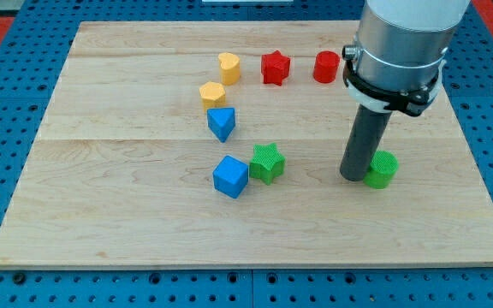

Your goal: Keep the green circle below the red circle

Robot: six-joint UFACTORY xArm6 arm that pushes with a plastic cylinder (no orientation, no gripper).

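Observation:
The green circle (383, 168) lies on the wooden board at the view's right, below the red circle (325, 67), which sits near the view's top. My tip (353, 177) rests on the board right beside the green circle, on its left side, touching or nearly touching it. The rod rises from there to the grey arm body at the view's top right.
A red star (275, 68) lies left of the red circle. A yellow heart-like block (228, 67) and a yellow hexagon (212, 93) lie further left. A blue triangle (221, 123), a blue cube (230, 176) and a green star (266, 162) sit mid-board.

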